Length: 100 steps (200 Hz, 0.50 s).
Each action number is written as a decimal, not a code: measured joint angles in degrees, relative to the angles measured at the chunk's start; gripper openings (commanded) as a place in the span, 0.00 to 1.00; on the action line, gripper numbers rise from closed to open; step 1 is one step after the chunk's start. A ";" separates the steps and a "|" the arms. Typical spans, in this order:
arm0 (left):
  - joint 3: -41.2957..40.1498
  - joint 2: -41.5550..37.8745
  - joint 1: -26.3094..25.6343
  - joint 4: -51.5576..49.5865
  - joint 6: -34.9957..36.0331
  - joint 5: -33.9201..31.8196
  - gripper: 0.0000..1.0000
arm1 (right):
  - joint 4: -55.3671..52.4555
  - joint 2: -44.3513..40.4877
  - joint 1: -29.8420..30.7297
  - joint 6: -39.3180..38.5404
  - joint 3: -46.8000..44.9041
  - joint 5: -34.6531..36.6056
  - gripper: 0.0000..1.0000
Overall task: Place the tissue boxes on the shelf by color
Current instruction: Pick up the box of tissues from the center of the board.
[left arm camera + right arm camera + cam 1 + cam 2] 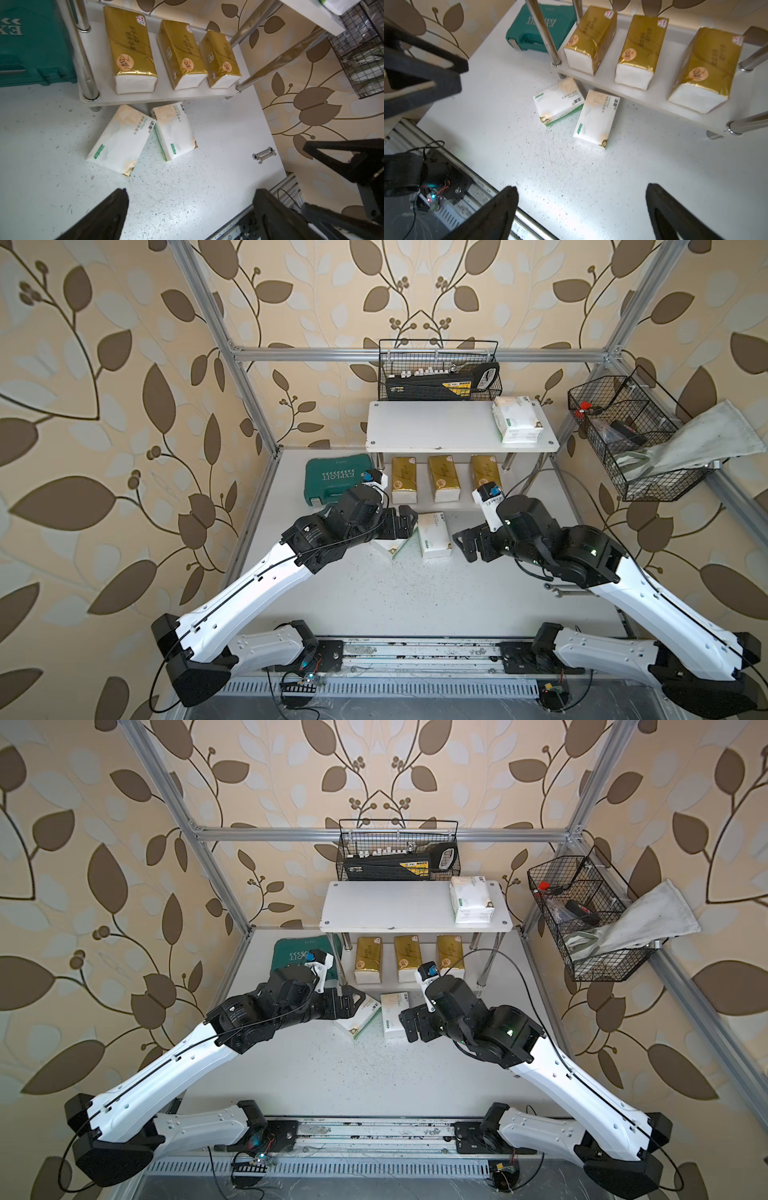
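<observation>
Both grippers are seen with jaws spread as wide as they go and nothing held: left gripper (pixel 190 190) and right gripper (pixel 581 186) are poised above the table (pixel 395 605) just in front of the shelf (pixel 432 427), aimed at one spot. Two packs lie flat there, just in front of the shelf's lower board: tilted white pack (pixel 120 137) and straight white pack (pixel 174 128), touching or all but touching at one corner. Risks, as judged: the neighbour can be dragged when either is gripped; the soft wrap can be crushed or slipped from; a gripper clash is possible with both arms converged. A jaw could also be caught on the lower board's front edge or a chrome leg (pixel 85 62), the packs being so close. The lower board is filled by three gold packs (pixel 180 52); a white one dropped there would break the sort. On the top board, right end, the third white pack (pixel 517 418) could be shoved off by the next placement. In both top views the tilted white pack is largely covered by the left gripper, and the right-end gold pack's front by the right wrist; both are shown clear in the wrist views. The top board and its pack are shown whole only in the top views.
</observation>
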 measured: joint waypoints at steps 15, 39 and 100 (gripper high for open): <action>-4.02 -2.67 0.00 1.36 -0.11 -1.44 0.99 | 0.66 0.17 3.17 2.51 -3.28 1.55 0.99; -10.84 -7.21 -0.04 4.35 0.33 -2.82 0.99 | 3.04 1.18 6.88 6.40 -8.52 3.98 0.99; -28.41 -24.74 -0.11 7.93 -0.98 -10.10 0.99 | 12.22 4.79 10.56 13.94 -20.09 10.27 0.99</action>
